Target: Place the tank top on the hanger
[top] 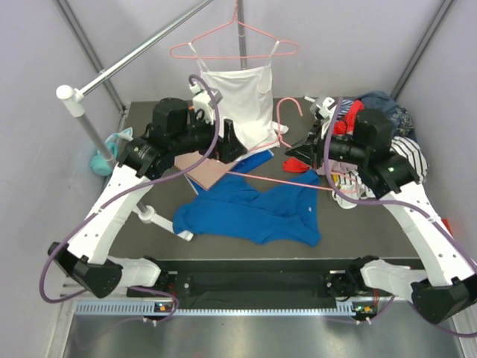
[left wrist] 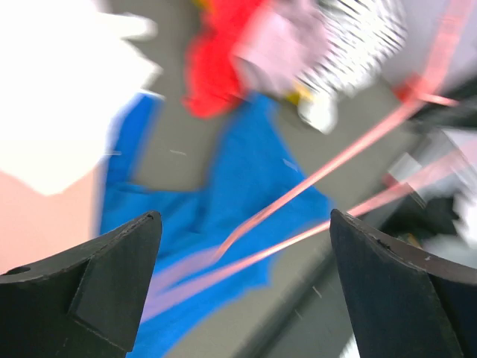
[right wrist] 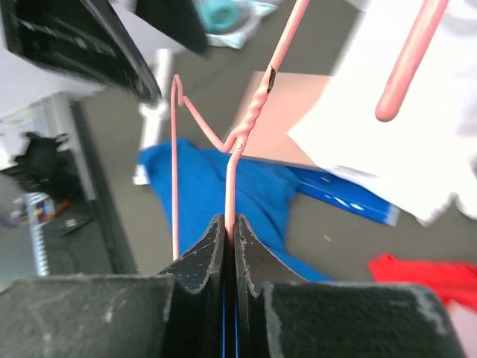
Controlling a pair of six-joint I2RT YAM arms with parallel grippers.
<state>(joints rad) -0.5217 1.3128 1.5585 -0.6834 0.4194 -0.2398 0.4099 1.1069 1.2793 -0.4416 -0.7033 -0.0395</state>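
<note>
From above, the blue tank top [top: 253, 212] lies crumpled on the dark table [top: 358, 239], between the two arms. The pink hanger [top: 281, 119] is lifted at a slant over its far edge and is not yet threaded into it. The right tool [top: 302, 149] has the hanger, and the left tool [top: 227, 142] hovers beside the hem of a white camisole [top: 242, 97]. The camisole hangs from a second hanger [top: 231, 45] on a metal rail [top: 141, 48]. A heap of clothes [top: 387, 134] sits at the far right. Pale grey walls close in the table on three sides.

In the left wrist view, which is blurred, the fingers stand wide apart with nothing between them. The blue top and the pink wire lie below.

In the right wrist view, the fingers are pinched tight on a single strand of the wire below the twisted neck.

With such a narrow pinch, the hanger may swivel or slip once fabric drags on it. The floppy top could slide off a shoulder of the wire. The left arm, so near the camisole, might snag that garment instead.
</note>
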